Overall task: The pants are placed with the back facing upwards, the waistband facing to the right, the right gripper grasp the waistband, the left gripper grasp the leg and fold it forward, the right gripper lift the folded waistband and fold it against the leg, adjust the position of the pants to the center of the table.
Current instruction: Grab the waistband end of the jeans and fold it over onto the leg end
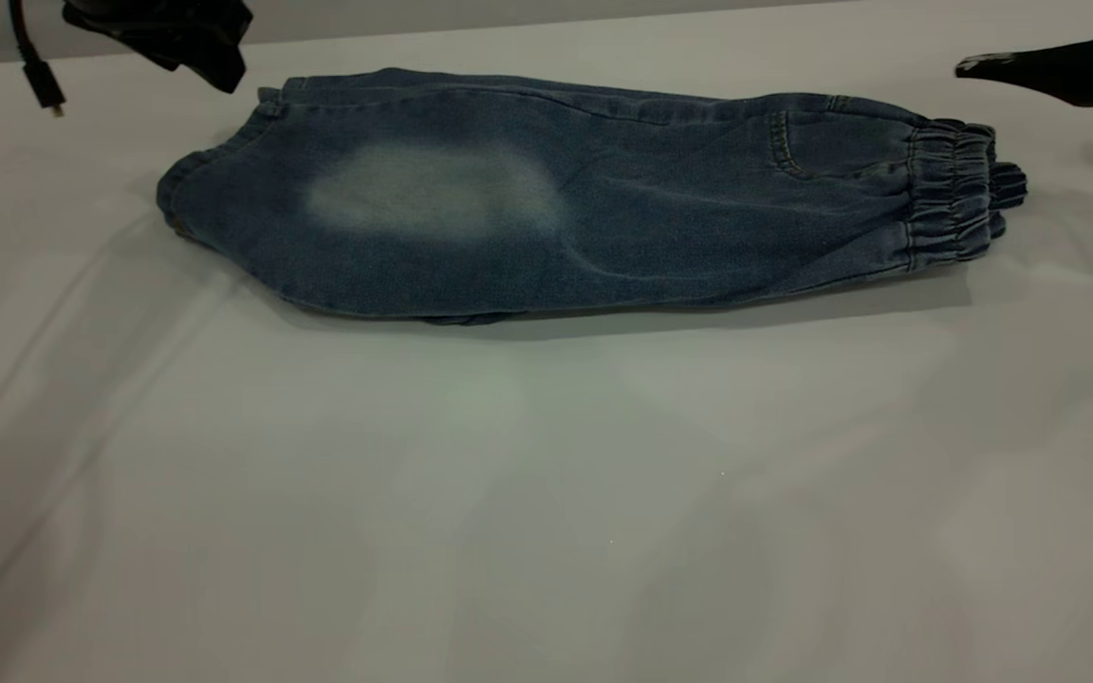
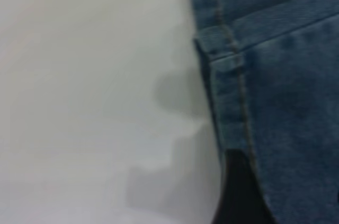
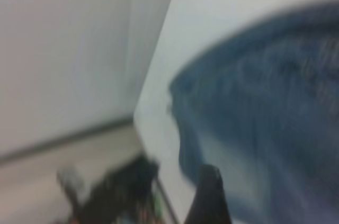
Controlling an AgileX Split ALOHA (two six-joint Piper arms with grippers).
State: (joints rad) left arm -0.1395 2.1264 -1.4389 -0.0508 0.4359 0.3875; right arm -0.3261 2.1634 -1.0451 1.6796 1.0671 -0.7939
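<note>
denim first: the pants (image 1: 594, 209), knee-length blue washed-denim shorts with a pale faded patch, lie folded lengthwise on the large smooth white table (image 1: 546, 493), so you see one leg stacked over the other and the gathered elastic waistband (image 1: 954, 194) pointing to your right. that lay suggests the forward fold is done and the waistband-to-leg fold is what remains, though that is a judgement. the bundle sits toward the far edge, not the middle, so you will likely need to centre it afterwards.

your left gripper (image 1: 176, 33), the bulky black one, hangs just above and behind the hem end at the far left; it is part open. its wrist view looks down on the stitched hem edge (image 2: 233, 75), with bare table beside it.

your right gripper (image 1: 1030, 66), black and wedge-fingered, hovers near the waistband but apart from it, holding no cloth; its fingers are part open too. a loose black cable (image 1: 39, 85) dangles at far left.
</note>
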